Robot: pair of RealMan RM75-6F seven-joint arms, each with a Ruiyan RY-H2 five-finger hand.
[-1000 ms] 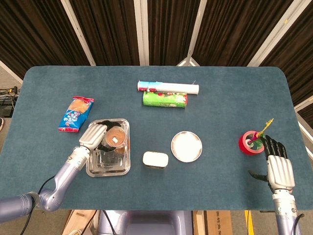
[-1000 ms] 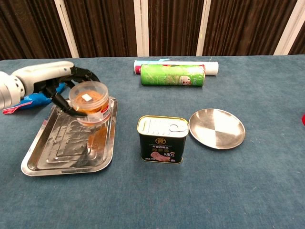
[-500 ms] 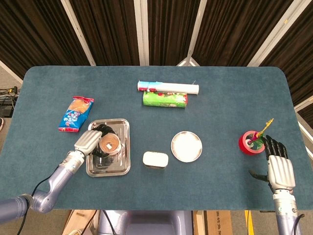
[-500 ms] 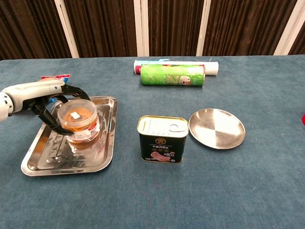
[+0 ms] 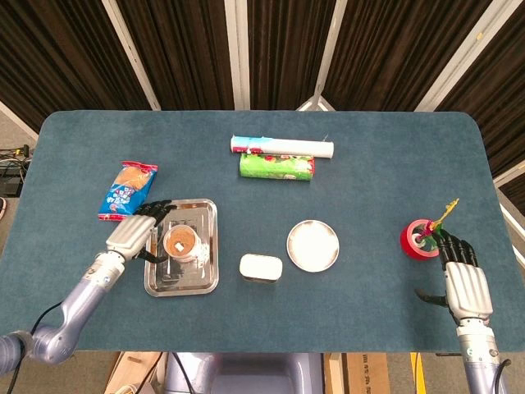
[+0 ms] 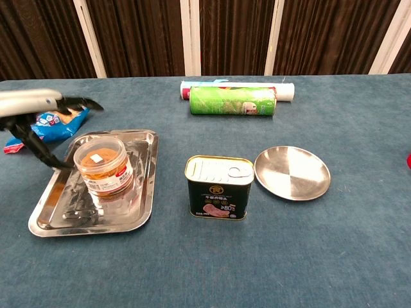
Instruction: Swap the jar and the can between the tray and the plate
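On the left side of the desk [image 5: 369, 180], the jar [image 6: 103, 168] stands upright inside the tray [image 6: 51, 212], toward its far half, and the left hand [image 5: 131, 235] hangs just beside it with its fingers [image 6: 80, 102] spread wide and holding nothing. The can [image 6: 218, 187] stands on the bare cloth between the tray and the plate [image 6: 293, 172], near both but on neither, and the plate holds nothing. The right hand [image 5: 466, 287] hovers at the desk's right edge, close to a red tape roll [image 5: 420, 240], fingers extended and apart, gripping nothing. Judged from this layout, the jar's half of the swap looks finished, and the step in hand is clearing the left hand away so the can can go onto the plate. To do that well, the left hand should draw back and up along a line away from the jar, fingers kept wide so none catches the lid or tips it against the tray wall. The can sits nearer the plate than either hand does, so whichever arm reaches for it should approach from above or from the open side, well clear of the plate's rim. Compared with a second ago, the jar was then held by the left hand above the tray's far edge; half a second ago it was being lowered, the fingers wrapped around it; now it stands free and the fingers have let go and pulled aside.
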